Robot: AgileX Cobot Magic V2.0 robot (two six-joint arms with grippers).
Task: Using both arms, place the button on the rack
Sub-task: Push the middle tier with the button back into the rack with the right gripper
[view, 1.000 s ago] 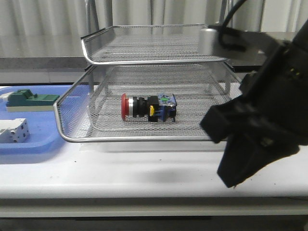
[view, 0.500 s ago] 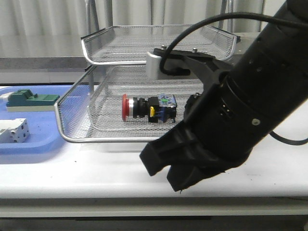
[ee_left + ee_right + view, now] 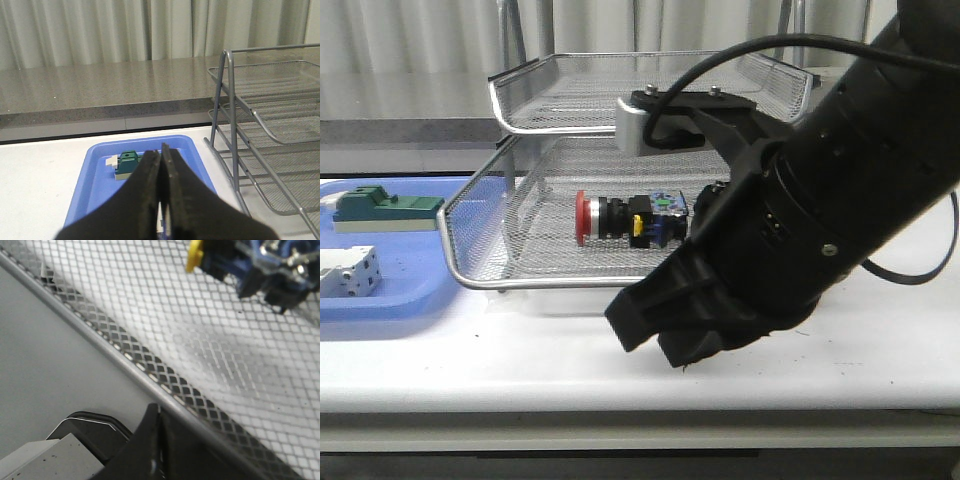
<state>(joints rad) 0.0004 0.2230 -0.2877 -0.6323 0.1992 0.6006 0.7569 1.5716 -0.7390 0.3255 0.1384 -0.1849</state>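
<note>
The button [image 3: 630, 220] lies on its side on the mesh of a lower tier of the silver wire rack [image 3: 570, 288], red head pointing left. My right arm fills the front right of the front view; its gripper [image 3: 655, 335] is shut and empty, low in front of the rack's front rim. In the right wrist view the gripper [image 3: 157, 412] sits just outside the rim [image 3: 115, 352], and the button's yellow and blue rear block [image 3: 255, 262] shows beyond the mesh. My left gripper [image 3: 161, 155] is shut and empty, above the blue tray [image 3: 95, 180]; it does not show in the front view.
The flat blue tray [image 3: 380, 305] lies left of the rack, holding a green block [image 3: 385, 208] and a white-grey terminal block [image 3: 348, 275]. The green block [image 3: 127, 162] also shows in the left wrist view, with the rack's legs [image 3: 222, 105] beside the tray. A grey counter and curtains stand behind.
My right arm has swung left across the front of the rack, its shut gripper now low before the front rim. The button has stayed where it lies.
</note>
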